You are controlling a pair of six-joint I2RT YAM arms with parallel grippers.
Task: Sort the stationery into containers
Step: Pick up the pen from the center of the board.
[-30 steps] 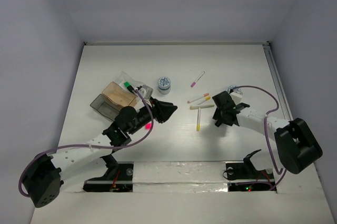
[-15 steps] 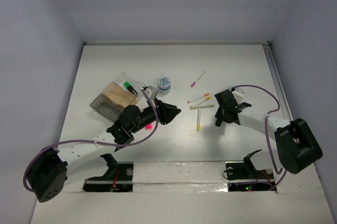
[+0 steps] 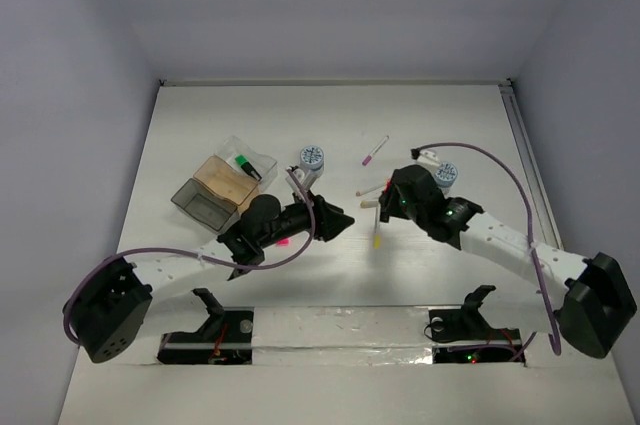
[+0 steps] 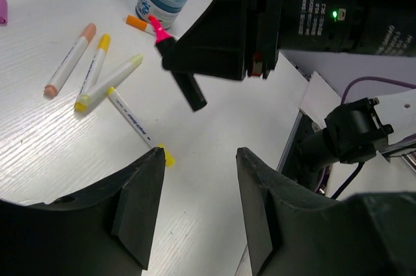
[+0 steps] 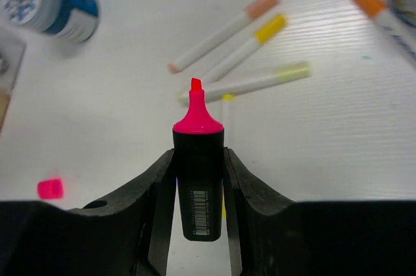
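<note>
Clear tray (image 3: 260, 155) holds green-capped marker (image 3: 243, 163); right pincer (image 5: 199, 159) clamps barcoded pink highlighter (image 5: 198, 123); left pincer (image 4: 198, 165) apart.

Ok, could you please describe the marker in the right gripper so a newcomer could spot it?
Over the table, find the right gripper. Clamped between its jaws is a short black marker. Unlike the thin white pens beneath, it is stubby with a bare pink tip.
</note>
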